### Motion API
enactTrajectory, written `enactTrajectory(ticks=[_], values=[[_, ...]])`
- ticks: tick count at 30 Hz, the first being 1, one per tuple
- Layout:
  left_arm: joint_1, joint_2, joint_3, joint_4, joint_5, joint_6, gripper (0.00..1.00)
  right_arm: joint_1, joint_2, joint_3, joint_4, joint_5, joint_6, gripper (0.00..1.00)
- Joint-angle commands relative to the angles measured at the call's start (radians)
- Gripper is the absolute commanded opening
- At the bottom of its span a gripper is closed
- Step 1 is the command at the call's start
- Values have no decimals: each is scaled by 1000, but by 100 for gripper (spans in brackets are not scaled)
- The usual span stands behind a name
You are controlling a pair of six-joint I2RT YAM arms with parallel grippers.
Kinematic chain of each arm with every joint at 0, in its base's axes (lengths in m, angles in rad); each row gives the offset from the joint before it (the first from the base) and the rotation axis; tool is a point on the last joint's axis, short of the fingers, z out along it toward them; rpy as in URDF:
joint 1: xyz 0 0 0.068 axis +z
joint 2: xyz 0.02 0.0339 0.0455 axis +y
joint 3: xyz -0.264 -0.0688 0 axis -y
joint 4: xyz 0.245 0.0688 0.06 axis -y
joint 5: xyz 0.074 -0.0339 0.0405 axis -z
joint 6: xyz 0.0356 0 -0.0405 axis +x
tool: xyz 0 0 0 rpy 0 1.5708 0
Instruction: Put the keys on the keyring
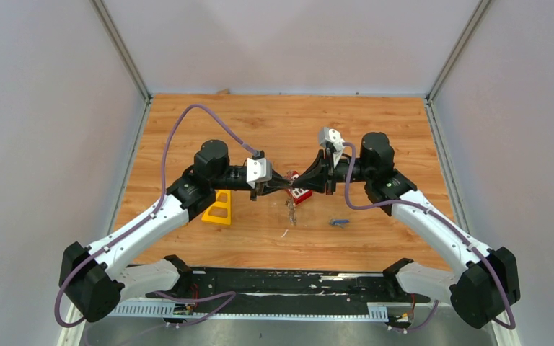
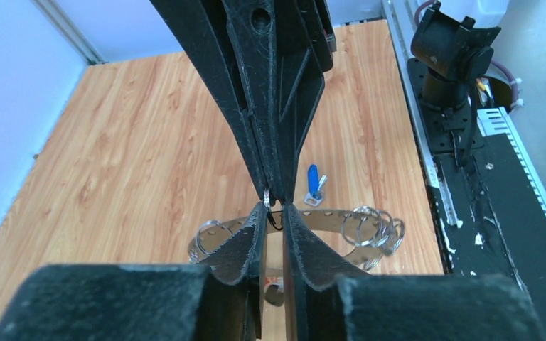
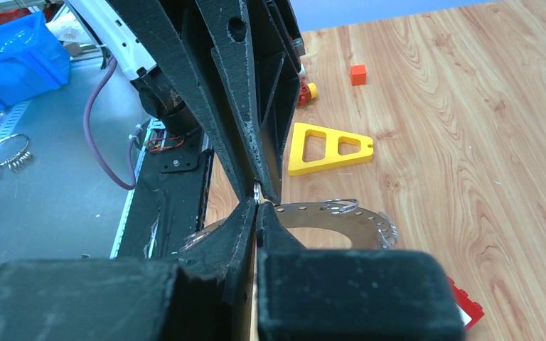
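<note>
Left claw (image 1: 286, 186) and right claw (image 1: 297, 183) meet tip to tip above the middle of the wooden counter (image 1: 375, 130) in the top view, close to a red block (image 1: 301, 194). The keyring (image 1: 291, 213) sits right at their tips, on the near side. The blue-headed key (image 1: 340, 223) lies on the counter to the right, and a yellow triangular frame (image 1: 218, 209) lies to the left.

In the left wrist view, the left claw is narrow, with a small black piece (image 2: 276, 220) between its tips. Whether it is gripped I cannot tell. The keyring's holed band curves behind.

In the right wrist view, the right claw is closed tight, with a small silvery loop (image 3: 257, 190) at its tips.
</note>
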State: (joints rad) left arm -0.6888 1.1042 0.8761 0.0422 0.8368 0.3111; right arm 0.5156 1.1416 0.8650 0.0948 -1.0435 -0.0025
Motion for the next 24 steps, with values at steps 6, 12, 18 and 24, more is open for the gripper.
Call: enactTrajectory(ticks=[6, 12, 18, 24], values=[[2, -20, 13, -8, -28, -3, 0, -12, -20, -3, 33, -2, -45, 0], [-9, 25, 187, -384, -165, 127, 0, -10, -46, 53, -189, 59, -272, 24], [-108, 135, 380, -694, -354, 187, 0, 3, -68, 79, -260, 98, -354, 46], [-135, 189, 464, -753, -417, 74, 0, 21, -54, 71, -245, 96, -349, 45]])
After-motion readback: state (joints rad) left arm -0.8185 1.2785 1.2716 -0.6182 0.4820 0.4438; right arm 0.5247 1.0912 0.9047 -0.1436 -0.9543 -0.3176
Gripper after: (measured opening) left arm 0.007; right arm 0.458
